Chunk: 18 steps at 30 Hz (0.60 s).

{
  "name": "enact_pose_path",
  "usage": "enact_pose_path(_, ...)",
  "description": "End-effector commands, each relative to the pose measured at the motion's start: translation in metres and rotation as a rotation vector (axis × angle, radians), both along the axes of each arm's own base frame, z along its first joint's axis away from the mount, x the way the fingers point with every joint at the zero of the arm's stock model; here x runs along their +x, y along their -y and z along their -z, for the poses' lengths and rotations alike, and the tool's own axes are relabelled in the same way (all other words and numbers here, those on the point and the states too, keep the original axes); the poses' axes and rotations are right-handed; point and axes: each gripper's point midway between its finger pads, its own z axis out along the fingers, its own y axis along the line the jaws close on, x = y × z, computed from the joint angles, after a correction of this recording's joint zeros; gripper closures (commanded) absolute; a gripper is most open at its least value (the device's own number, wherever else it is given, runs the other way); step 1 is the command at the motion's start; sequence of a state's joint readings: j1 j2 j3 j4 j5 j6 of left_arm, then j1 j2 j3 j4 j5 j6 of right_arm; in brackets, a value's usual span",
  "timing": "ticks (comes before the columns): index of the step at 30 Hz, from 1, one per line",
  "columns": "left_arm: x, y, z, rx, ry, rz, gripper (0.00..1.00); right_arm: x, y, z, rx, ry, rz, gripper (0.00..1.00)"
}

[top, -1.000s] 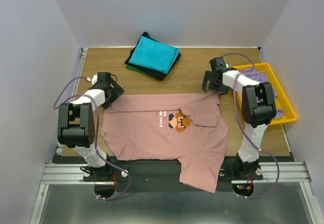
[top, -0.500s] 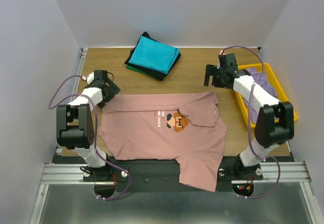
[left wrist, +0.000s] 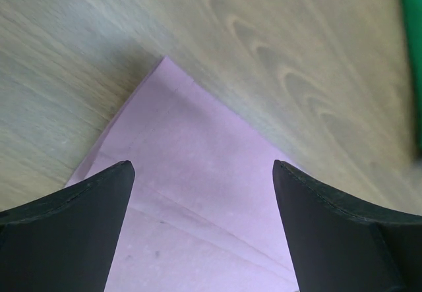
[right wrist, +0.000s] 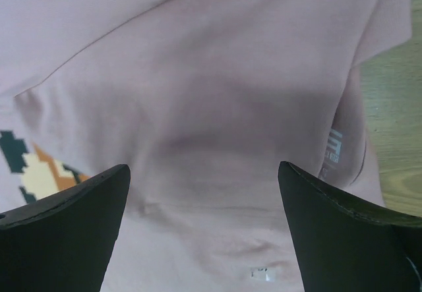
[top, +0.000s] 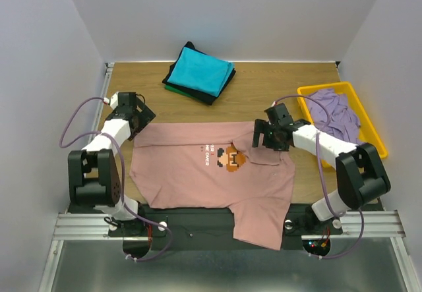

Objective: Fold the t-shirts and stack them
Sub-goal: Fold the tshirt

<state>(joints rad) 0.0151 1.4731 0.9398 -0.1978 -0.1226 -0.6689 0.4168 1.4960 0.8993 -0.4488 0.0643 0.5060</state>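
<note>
Left hand (top: 136,116): released, with my fingers (left wrist: 66,239) spread wide and nothing between them.
Under my left hand: a far corner of the pink t-shirt (left wrist: 198,226), pointing away from me between the two fingertips, with bare table (left wrist: 297,55) beyond it. I cannot tell whether my fingertips touch the cloth.
Right hand (top: 265,136): also released, fingers (right wrist: 66,239) apart and holding nothing.
Under my right hand: the collar end of the pink t-shirt (right wrist: 217,107). Its neck label (right wrist: 335,148) sits just inside my right finger, and the pixel print (right wrist: 33,167) is just off my left finger.
Pink t-shirt (top: 198,173): partly folded over, chest side up, reaching from one hand to the other. One part hangs over the table's near edge between my two bases.
Pixel print (top: 231,158): just to the left of my right hand.
Folded stack: far ahead of both hands and between them, with the turquoise t-shirt (top: 200,70) on top, the black t-shirt (top: 177,68) under it, and a green t-shirt (top: 173,89) showing only as an edge at the bottom.
Lavender t-shirt (top: 333,111): crumpled in the yellow tray (top: 373,128), to the right of my right hand and apart from it.
Table (top: 264,84): wood grain.
</note>
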Motion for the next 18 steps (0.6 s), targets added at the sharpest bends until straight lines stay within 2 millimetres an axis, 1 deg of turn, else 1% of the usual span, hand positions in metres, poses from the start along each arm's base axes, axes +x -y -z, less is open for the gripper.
enact_pose_path(1, 0.000, 0.014, 0.036, -0.037, -0.081, 0.096, 0.02, 0.026, 0.010, 0.008, -0.056, 0.039, 0.108, 0.00)
enact_pose_path(3, 0.004, 0.012, 0.047, -0.031, -0.109, 0.091, 0.02, 0.034, 0.010, 0.012, -0.068, 0.035, 0.122, 0.00)
enact_pose_path(4, 0.004, 0.010, 0.057, -0.022, -0.136, 0.082, 0.02, 0.035, 0.013, 0.021, -0.092, 0.016, 0.128, 0.00)
enact_pose_path(5, 0.006, 0.009, 0.054, -0.017, -0.128, 0.075, 0.02, 0.040, 0.013, 0.017, -0.095, 0.030, 0.131, 0.00)
enact_pose_path(6, 0.008, 0.008, 0.062, -0.016, -0.150, 0.072, 0.02, 0.042, 0.016, 0.024, -0.112, 0.016, 0.138, 0.00)
enact_pose_path(7, 0.014, 0.007, 0.061, -0.015, -0.144, 0.069, 0.02, 0.047, 0.019, 0.025, -0.120, 0.015, 0.142, 0.00)
enact_pose_path(8, 0.018, 0.008, 0.062, -0.018, -0.140, 0.064, 0.02, 0.055, 0.019, 0.023, -0.119, 0.024, 0.145, 0.00)
enact_pose_path(9, 0.020, 0.008, 0.071, -0.020, -0.158, 0.063, 0.02, 0.060, 0.024, 0.029, -0.129, 0.010, 0.159, 0.00)
enact_pose_path(10, 0.030, 0.007, 0.067, -0.017, -0.145, 0.060, 0.02, 0.069, 0.024, 0.026, -0.127, 0.021, 0.157, 0.00)
enact_pose_path(11, 0.038, 0.006, 0.070, -0.017, -0.148, 0.057, 0.02, 0.075, 0.031, 0.035, -0.138, 0.000, 0.171, 0.00)
enact_pose_path(12, 0.036, 0.008, 0.079, -0.021, -0.171, 0.063, 0.02, 0.081, 0.034, 0.030, -0.136, 0.016, 0.180, 0.00)
enact_pose_path(13, 0.046, 0.008, 0.074, -0.023, -0.156, 0.061, 0.02, 0.085, 0.038, 0.039, -0.154, -0.003, 0.179, 0.00)
enact_pose_path(14, 0.048, 0.009, 0.083, -0.033, -0.178, 0.067, 0.02, 0.098, 0.040, 0.036, -0.154, 0.013, 0.186, 0.00)
enact_pose_path(15, 0.051, 0.009, 0.085, -0.032, -0.180, 0.069, 0.02, 0.105, 0.047, 0.037, -0.158, 0.012, 0.201, 0.00)
enact_pose_path(16, 0.062, 0.009, 0.079, -0.029, -0.162, 0.066, 0.02, 0.110, 0.051, 0.046, -0.173, -0.004, 0.196, 0.00)
enact_pose_path(17, 0.067, 0.009, 0.079, -0.028, -0.159, 0.067, 0.02, 0.116, 0.053, 0.047, -0.178, -0.002, 0.200, 0.00)
enact_pose_path(18, 0.069, 0.008, 0.086, -0.027, -0.175, 0.065, 0.02, 0.129, 0.053, 0.040, -0.173, 0.025, 0.205, 0.00)
